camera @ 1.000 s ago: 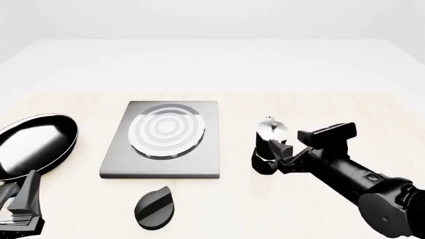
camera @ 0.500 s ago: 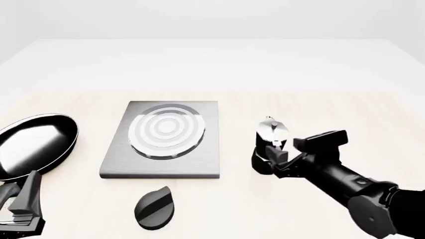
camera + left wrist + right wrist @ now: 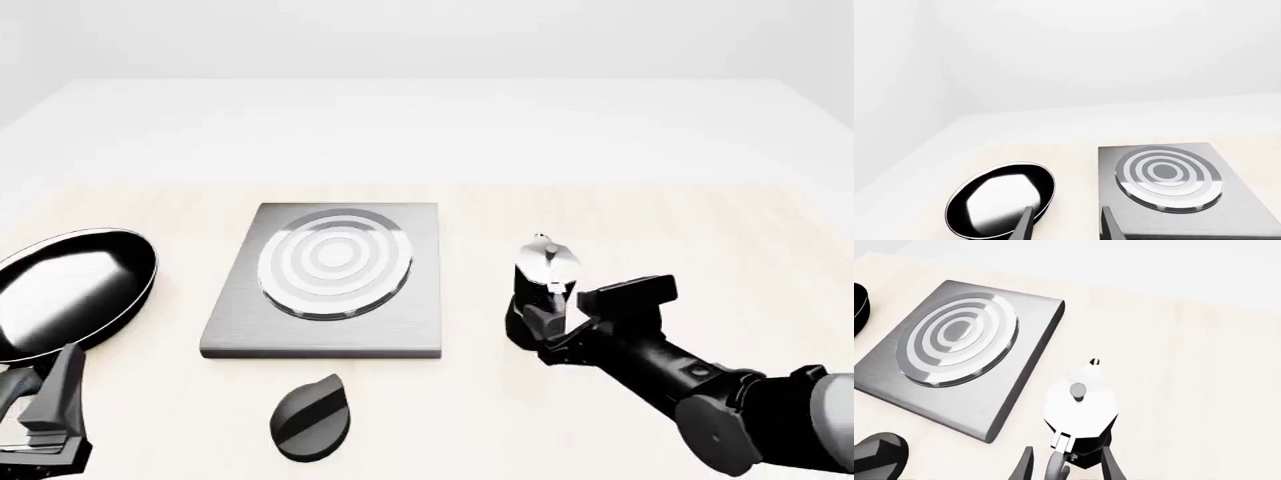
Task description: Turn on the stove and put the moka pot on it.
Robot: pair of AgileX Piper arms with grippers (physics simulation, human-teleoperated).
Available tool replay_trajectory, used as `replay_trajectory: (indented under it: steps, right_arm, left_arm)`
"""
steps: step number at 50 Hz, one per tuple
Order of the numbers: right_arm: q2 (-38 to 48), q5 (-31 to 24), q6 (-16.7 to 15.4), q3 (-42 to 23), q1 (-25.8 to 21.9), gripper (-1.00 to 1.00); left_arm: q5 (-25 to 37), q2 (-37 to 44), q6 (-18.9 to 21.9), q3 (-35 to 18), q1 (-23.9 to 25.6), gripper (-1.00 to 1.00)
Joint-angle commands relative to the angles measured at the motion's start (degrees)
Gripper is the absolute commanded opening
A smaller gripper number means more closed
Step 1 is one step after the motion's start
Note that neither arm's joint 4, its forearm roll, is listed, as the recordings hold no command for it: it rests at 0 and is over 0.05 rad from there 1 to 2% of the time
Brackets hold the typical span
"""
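Note:
The stove (image 3: 327, 300) is a flat dark-grey slab with a silver ring burner (image 3: 334, 262); its black oval knob (image 3: 314, 418) lies apart, in front of it. The moka pot (image 3: 541, 285) stands upright on the table right of the stove. My right gripper (image 3: 551, 314) is open at the pot's near side. In the right wrist view its fingers (image 3: 1024, 466) flank the pot's handle (image 3: 1059, 465), below the pot (image 3: 1079, 407). My left gripper (image 3: 38, 388) is open and empty at the front left, and its fingers (image 3: 1025, 226) point between pan and stove (image 3: 1187, 205).
A shiny black frying pan (image 3: 67, 290) lies left of the stove, close to my left gripper, and shows in the left wrist view (image 3: 1001, 197). The knob (image 3: 877, 455) and the stove (image 3: 961, 352) also show in the right wrist view.
My right arm has dropped lower and moved in toward the moka pot, bringing its fingers around the handle. The pot, stove, knob and left arm have not moved.

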State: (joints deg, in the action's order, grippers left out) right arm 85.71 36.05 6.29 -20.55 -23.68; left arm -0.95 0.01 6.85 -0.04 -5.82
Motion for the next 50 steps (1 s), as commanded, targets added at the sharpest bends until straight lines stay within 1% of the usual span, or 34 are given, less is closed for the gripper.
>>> replay_trajectory:
  steps: [1, 2, 3, 5, 10, 14, 16, 18, 19, 20, 22, 25, 26, 28, 30, 31, 34, 35, 37, 38, 41, 43, 44, 46, 48, 50]
  right_arm:
    - [2.4, 1.9, 0.8, 0.4, -0.5, 1.00]
    - [2.4, 2.0, 0.8, 0.4, -0.7, 1.00]
    - [2.2, 1.8, 0.7, 0.5, -0.4, -1.00]
    - [1.6, 1.9, 0.4, 0.7, -1.0, -1.00]
    - [0.5, 1.4, -0.1, 1.1, -0.3, -1.00]
    - [-1.6, 0.6, -1.5, 1.6, 0.5, -1.00]
    - [-2.2, 0.2, -1.6, 1.7, 0.4, -1.00]
    - [-3.7, -0.5, -2.6, 1.8, 0.7, -1.00]
    - [-4.7, -1.1, -3.8, 1.8, 0.9, -1.00]
    - [-5.0, -1.2, -4.3, 1.8, 0.9, -1.00]
    - [-6.4, -2.6, -4.9, 1.3, 0.5, -1.00]
    - [-8.3, -4.8, -6.6, -0.1, -0.8, -1.00]
    - [-9.1, -6.1, -7.9, -1.0, -1.7, -1.00]
    - [-10.0, -8.0, -9.1, -2.4, -2.9, -1.00]
    - [-10.7, -10.0, -11.6, -4.3, -4.4, -1.00]
    - [-11.2, -11.9, -12.2, -5.8, -5.0, -1.00]
    - [-11.5, -13.4, -13.9, -7.8, -5.7, -1.00]
    - [-11.5, -14.8, -13.8, -9.2, -6.2, -1.00]
    - [-11.6, -16.5, -15.6, -11.5, -7.3, -1.00]
    - [-11.7, -17.0, -15.6, -12.1, -7.4, -1.00]
    - [-11.2, -19.8, -17.4, -15.8, -8.0, -1.00]
    - [-10.8, -21.5, -17.1, -18.0, -8.7, -1.00]
    - [-10.5, -22.3, -17.8, -19.4, -9.0, -1.00]
    - [-9.8, -23.2, -17.3, -21.0, -9.9, -1.00]
    - [-8.6, -24.1, -17.7, -23.2, -10.4, -1.00]
    - [-7.6, -24.9, -17.5, -25.0, -11.1, -1.00]
  left_arm:
    - [0.2, 0.0, 0.1, 0.0, 0.0, 1.00]
    - [0.2, 0.0, 0.1, 0.0, 0.0, 1.00]
    - [0.2, 0.0, 0.1, 0.0, 0.0, 1.00]
    - [0.3, 0.0, 0.1, 0.0, 0.0, 1.00]
    - [0.4, 0.0, 0.1, 0.0, 0.0, 1.00]
    - [0.4, 0.0, 0.0, 0.0, 0.1, 1.00]
    - [0.4, 0.0, 0.1, 0.0, 0.1, 1.00]
    - [0.4, 0.0, 0.0, 0.0, 0.2, 1.00]
    - [0.3, 0.0, 0.0, 0.0, 0.2, 1.00]
    - [0.3, 0.0, 0.1, 0.0, 0.2, 1.00]
    - [0.2, 0.0, 0.1, 0.0, 0.3, 1.00]
    - [0.1, 0.0, 0.1, 0.0, 0.2, 1.00]
    - [0.1, 0.0, 0.1, 0.0, 0.2, 1.00]
    - [0.1, 0.0, 0.2, 0.0, 0.2, 1.00]
    - [0.0, 0.0, 0.2, 0.0, 0.3, 1.00]
    - [0.0, 0.0, 0.2, 0.0, 0.3, 1.00]
    - [0.1, 0.0, 0.2, 0.0, 0.1, 1.00]
    - [0.1, 0.0, 0.2, 0.0, 0.0, 1.00]
    - [0.2, 0.0, 0.3, 0.0, 0.1, 1.00]
    - [0.2, 0.0, 0.3, 0.0, 0.1, 1.00]
    - [0.1, 0.0, 0.5, 0.0, 0.1, 1.00]
    - [0.1, 0.0, 0.5, 0.0, 0.0, 1.00]
    - [0.1, 0.0, 0.5, 0.0, 0.0, 1.00]
    - [0.2, 0.0, 0.4, 0.0, 0.0, 1.00]
    - [0.2, 0.0, 0.5, 0.0, 0.1, 1.00]
    - [0.3, 0.0, 0.5, 0.0, 0.3, 1.00]
